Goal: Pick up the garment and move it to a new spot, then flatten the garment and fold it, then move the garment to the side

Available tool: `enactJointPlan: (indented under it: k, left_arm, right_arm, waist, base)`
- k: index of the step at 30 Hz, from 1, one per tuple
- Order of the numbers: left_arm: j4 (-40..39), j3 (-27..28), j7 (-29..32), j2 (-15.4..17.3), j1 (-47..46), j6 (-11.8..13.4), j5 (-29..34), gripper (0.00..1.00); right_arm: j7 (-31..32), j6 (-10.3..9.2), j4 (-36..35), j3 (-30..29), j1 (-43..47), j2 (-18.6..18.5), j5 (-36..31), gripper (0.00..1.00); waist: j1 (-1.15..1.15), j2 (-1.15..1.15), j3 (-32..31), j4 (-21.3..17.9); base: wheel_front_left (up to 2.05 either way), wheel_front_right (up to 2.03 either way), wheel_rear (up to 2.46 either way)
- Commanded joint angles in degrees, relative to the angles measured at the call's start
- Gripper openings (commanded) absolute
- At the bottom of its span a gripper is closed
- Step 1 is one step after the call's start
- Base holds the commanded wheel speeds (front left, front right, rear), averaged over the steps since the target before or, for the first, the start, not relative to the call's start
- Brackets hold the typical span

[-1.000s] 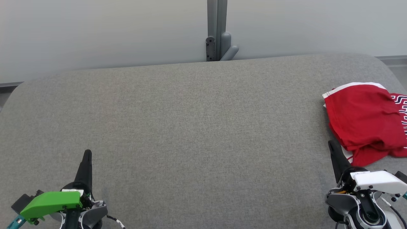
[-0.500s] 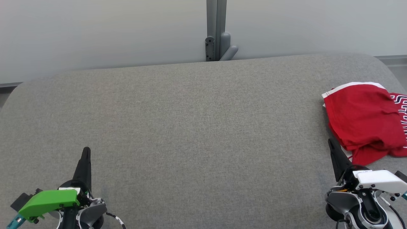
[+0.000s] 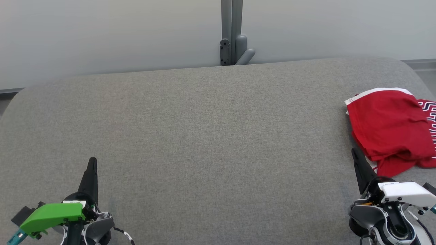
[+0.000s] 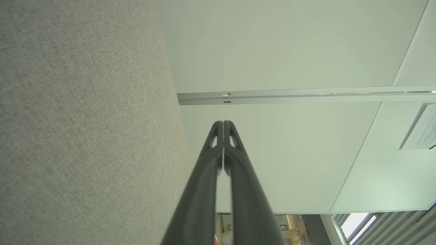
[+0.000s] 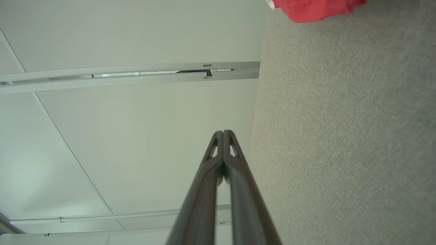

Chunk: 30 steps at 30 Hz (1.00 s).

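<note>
Red garment (image 3: 388,129) with white trim, loosely folded in a flat bundle at right edge of grey padded surface (image 3: 204,136).

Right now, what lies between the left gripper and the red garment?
Bare grey cushion, as the head view shows; the right gripper sits close beside the garment.

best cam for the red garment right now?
Head view. The red garment lies roughly folded at the right end of the grey pad, nearly whole, clipped by the frame edge. The right wrist view catches a red corner of it at its top edge. The left wrist view looks along pad and wall.
</note>
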Motion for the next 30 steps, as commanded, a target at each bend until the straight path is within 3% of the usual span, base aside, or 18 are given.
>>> enactJointPlan:
  k: [1,30]
  left_arm:
    - [-0.1,0.2,0.2,0.4,-0.9,-0.3,-0.1,0.0]
    - [-0.1,0.2,0.2,0.4,-0.9,-0.3,-0.1,0.0]
  right_arm:
    - [0.1,0.02,-0.3,-0.2,-0.4,-0.3,0.3,0.0]
    - [0.1,0.02,-0.3,-0.1,-0.4,-0.3,0.3,0.0]
  waist:
    - [0.0,0.0,0.0,0.0]
    - [0.0,0.0,0.0,0.0]
  base:
    - [0.0,0.0,0.0]
    - [0.0,0.0,0.0]
